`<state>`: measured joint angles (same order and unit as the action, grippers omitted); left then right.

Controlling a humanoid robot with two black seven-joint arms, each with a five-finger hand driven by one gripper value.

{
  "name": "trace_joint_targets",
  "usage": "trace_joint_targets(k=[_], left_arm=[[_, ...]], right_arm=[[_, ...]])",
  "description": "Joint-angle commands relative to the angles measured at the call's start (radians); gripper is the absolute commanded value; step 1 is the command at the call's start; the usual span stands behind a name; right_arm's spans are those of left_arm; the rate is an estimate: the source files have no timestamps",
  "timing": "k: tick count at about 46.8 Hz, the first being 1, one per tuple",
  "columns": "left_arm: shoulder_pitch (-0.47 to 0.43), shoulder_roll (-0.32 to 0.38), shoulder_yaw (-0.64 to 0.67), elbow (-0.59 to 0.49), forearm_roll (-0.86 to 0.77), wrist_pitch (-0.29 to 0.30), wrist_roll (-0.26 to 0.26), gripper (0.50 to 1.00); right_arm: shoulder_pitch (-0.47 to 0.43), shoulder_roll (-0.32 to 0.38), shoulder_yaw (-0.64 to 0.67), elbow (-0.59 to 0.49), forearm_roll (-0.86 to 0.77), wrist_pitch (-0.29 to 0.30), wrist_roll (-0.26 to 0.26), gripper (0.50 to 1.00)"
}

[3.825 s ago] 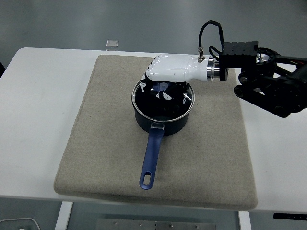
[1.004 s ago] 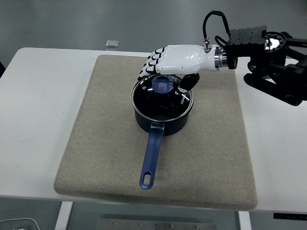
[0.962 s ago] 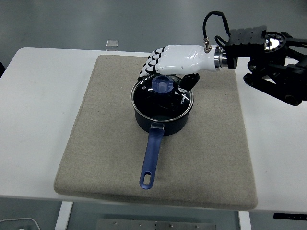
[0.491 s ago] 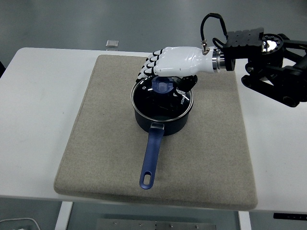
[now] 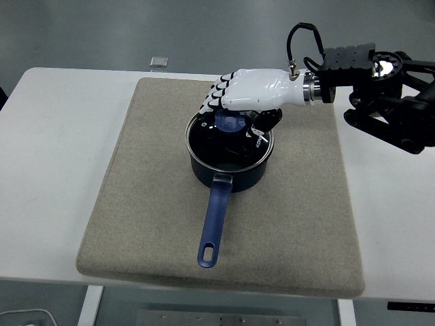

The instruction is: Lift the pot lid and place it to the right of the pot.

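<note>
My right robot hand (image 5: 239, 102) over the pot (image 5: 230, 157), fingers mostly open over the blue knob (image 5: 231, 122), not sure if gripping, lid (image 5: 230, 140) on the pot, pot on grey mat (image 5: 149, 197), white counter (image 5: 54, 156)

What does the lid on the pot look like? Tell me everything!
The pot lid is round, see-through glass with a shiny metal rim and a blue knob in the middle. It sits flat on the dark blue pot. The right hand hovers over the knob; whether it touches can't be told.
</note>
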<state>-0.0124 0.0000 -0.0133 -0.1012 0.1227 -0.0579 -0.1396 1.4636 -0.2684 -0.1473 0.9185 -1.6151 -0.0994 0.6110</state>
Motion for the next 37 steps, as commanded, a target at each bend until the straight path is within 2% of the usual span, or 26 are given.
trace_joint_targets(k=[1, 15, 20, 28, 33, 37], left_arm=[[0.000, 0.000, 0.001, 0.000, 0.000, 0.000, 0.000, 1.000], [0.000, 0.000, -0.001, 0.000, 0.000, 0.000, 0.000, 1.000], [0.000, 0.000, -0.001, 0.000, 0.000, 0.000, 0.000, 1.000], [0.000, 0.000, 0.001, 0.000, 0.000, 0.000, 0.000, 1.000], [0.000, 0.000, -0.001, 0.000, 0.000, 0.000, 0.000, 1.000], [0.000, 0.000, -0.001, 0.000, 0.000, 0.000, 0.000, 1.000]], right_arm=[[-0.002, 0.002, 0.000, -0.001, 0.000, -0.002, 0.000, 0.897], [-0.006, 0.003, 0.000, -0.001, 0.001, 0.009, 0.000, 0.885], [-0.003, 0.003, 0.000, -0.001, 0.003, 0.014, 0.000, 0.832], [-0.008, 0.005, -0.001, 0.000, 0.006, 0.014, 0.000, 0.697], [-0.008, 0.005, -0.001, 0.000, 0.009, 0.021, 0.000, 0.500], [-0.008, 0.005, 0.000, 0.000, 0.012, 0.033, 0.000, 0.500]])
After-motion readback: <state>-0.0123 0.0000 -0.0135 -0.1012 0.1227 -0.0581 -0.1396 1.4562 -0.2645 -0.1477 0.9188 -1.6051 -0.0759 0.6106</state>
